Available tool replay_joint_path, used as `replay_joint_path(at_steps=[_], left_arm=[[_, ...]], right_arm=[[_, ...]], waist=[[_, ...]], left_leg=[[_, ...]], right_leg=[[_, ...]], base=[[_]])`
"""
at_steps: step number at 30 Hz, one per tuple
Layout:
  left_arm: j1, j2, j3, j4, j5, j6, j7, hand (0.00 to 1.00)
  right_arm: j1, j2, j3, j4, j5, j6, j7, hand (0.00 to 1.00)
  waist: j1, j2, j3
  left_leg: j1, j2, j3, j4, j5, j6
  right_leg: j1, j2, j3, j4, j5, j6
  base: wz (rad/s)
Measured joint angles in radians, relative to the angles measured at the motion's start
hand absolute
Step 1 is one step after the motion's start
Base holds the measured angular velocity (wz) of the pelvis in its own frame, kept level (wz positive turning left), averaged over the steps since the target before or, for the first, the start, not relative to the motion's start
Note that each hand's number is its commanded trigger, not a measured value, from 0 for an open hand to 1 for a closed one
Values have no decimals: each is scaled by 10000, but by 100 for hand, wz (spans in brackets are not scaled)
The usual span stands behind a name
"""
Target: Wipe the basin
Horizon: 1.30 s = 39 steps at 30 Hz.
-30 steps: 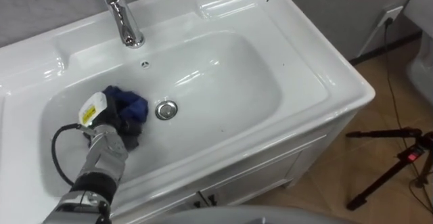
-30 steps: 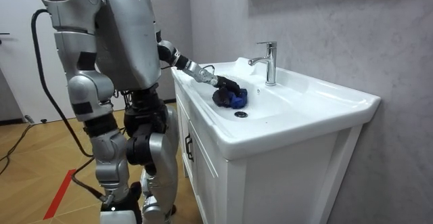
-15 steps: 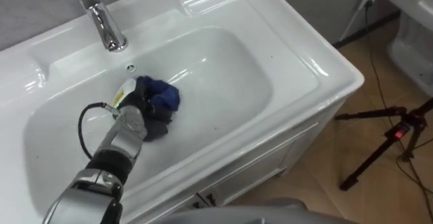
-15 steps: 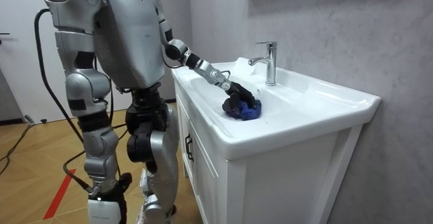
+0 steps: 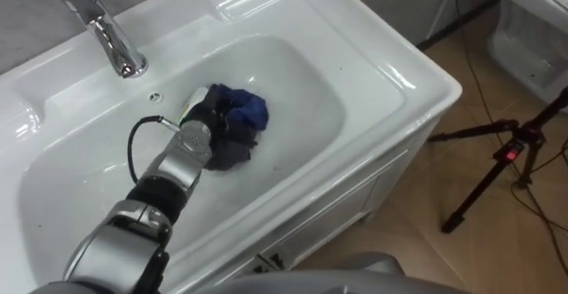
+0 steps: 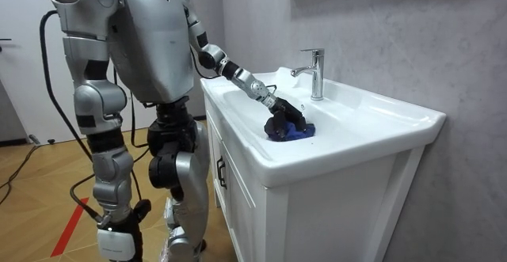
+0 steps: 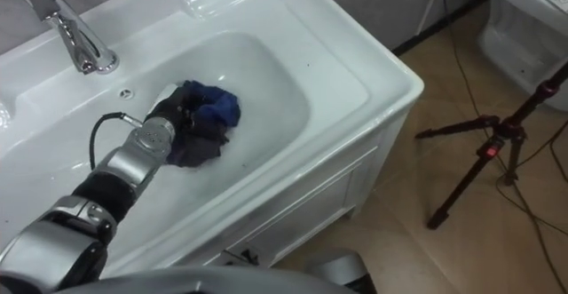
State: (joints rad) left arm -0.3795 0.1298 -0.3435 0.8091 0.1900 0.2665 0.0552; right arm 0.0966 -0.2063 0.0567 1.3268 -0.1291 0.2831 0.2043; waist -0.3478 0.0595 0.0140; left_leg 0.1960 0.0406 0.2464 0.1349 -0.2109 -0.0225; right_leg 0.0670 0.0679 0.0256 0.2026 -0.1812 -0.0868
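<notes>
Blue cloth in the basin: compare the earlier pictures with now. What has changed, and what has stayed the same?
The left hand has swept the cloth rightwards across the basin, from left of the drain to over it, so the drain is now covered; the arm reaches further out. The hand keeps its hold on the cloth, and the tap and basin are unmoved.

Bathroom-like room, rigged for recording: white basin (image 5: 390,72) on vanity cabinet (image 6: 238,187), chrome tap (image 5: 106,36), grey wall (image 6: 396,40), tripod (image 5: 497,161) on wood floor (image 5: 426,250).
</notes>
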Motion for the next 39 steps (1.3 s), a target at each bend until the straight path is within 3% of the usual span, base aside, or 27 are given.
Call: replay_joint_path(at_steps=[3,7,9,22,28,30,34,36,39], left_arm=[[-111,-15,-232,-845,-7,181,-197,100],[-213,-182,-530,-2174,-25,179,-306,100],[-239,-115,-530,-2651,-26,185,-382,100],[-785,76,-535,-2776,-14,188,-889,100],[-776,32,-536,-2181,0,143,-890,100],[-651,33,-522,-1230,32,-150,-891,100],[138,42,-73,-672,565,-414,-891,100],[778,41,389,-446,785,-831,-889,100],[1179,45,778,-111,875,-1275,-886,100]], right_arm=[[-68,-90,-2,-78,8,-5,35,0],[-61,-103,8,-89,53,-19,11,0],[-46,-120,26,-100,51,-51,15,0],[27,-203,188,-79,36,-101,266,0],[58,-201,177,-271,9,-5,142,0],[55,-201,187,-300,40,-2,35,0],[228,-182,168,-524,57,4,-111,0],[430,-42,168,-605,62,10,-135,0],[626,167,137,-668,18,7,-234,0]], waist=[[-99,129,0],[-159,113,24],[-152,110,26],[-125,90,39],[-82,94,45],[15,50,71],[141,3,64],[512,-159,7],[974,-385,-72]], left_leg=[[-176,-1,-4,4,0,0],[-297,12,-11,8,2,1],[-349,30,-9,8,1,1],[-513,20,-41,12,0,2],[-429,-7,-29,13,-1,3],[-257,-6,-17,-17,-1,3],[-157,0,-13,0,-1,4],[-58,11,-18,2,-1,4],[110,22,-42,2,-1,4]], right_leg=[[-163,-20,-27,34,14,18],[-230,-27,-73,44,24,22],[-323,-27,-65,78,23,22],[-426,-75,-75,41,32,50],[-327,-65,-82,39,36,55],[-222,-2,35,118,31,47],[-137,17,37,67,-7,9],[-127,33,39,174,-82,-37],[52,39,-16,183,-125,-47]], base=[[1],[2],[0],[0],[-1],[-16],[0],[-3],[5]])
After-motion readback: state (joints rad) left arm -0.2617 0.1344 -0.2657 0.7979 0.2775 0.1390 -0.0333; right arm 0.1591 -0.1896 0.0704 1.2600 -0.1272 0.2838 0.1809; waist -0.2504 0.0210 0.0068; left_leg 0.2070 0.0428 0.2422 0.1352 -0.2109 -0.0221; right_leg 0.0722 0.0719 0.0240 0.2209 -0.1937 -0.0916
